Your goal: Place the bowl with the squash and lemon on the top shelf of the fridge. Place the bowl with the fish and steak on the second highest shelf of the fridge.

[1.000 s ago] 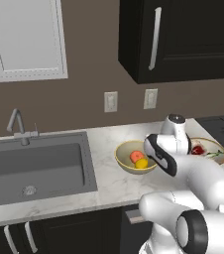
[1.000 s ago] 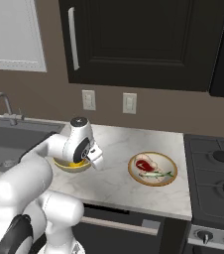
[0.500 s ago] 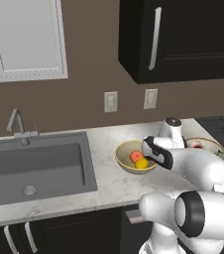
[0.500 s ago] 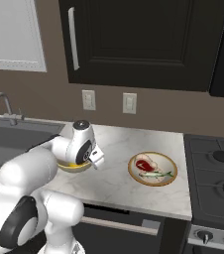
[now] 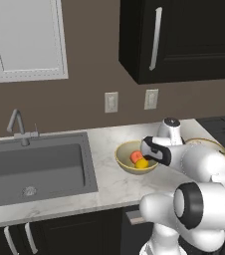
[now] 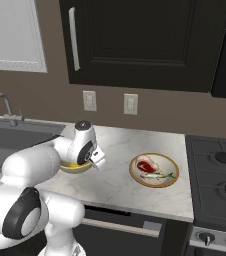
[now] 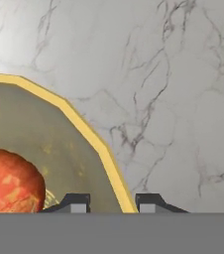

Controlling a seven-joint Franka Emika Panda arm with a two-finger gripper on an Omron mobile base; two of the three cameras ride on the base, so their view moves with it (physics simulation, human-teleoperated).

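Your arm is folded low over the counter (image 6: 120, 185), its forearm reaching across from the base and the wrist bent so the hand points down at the near right edge of the deep bowl (image 5: 126, 160). In the hand view, your gripper (image 7: 112, 202) straddles that bowl's yellow rim: one fingertip (image 7: 75, 202) sits inside the bowl, the other on the counter side, with the rim running up between them. The fingers stand narrowly apart, close on either side of the rim, though the view cuts off the tips, so you cannot be sure they are actually pinching it.

Inside the bowl, the squash (image 7: 12, 181) lies just beside the inner fingertip, on the side away from the rim. From the left base view you can see the lemon (image 5: 142, 163) touching the squash, both near the bowl's middle, just under the hand.

The bowl with the fish and steak (image 6: 154, 170) rests on the counter well apart from your fingers, on the outer finger's side, beside the stove (image 6: 220, 175). The steak (image 6: 145, 164) lies across its back half and the fish (image 6: 157, 176) along its front edge. The sink (image 5: 32, 167) lies beyond the deep bowl, on the opposite side from your fingers
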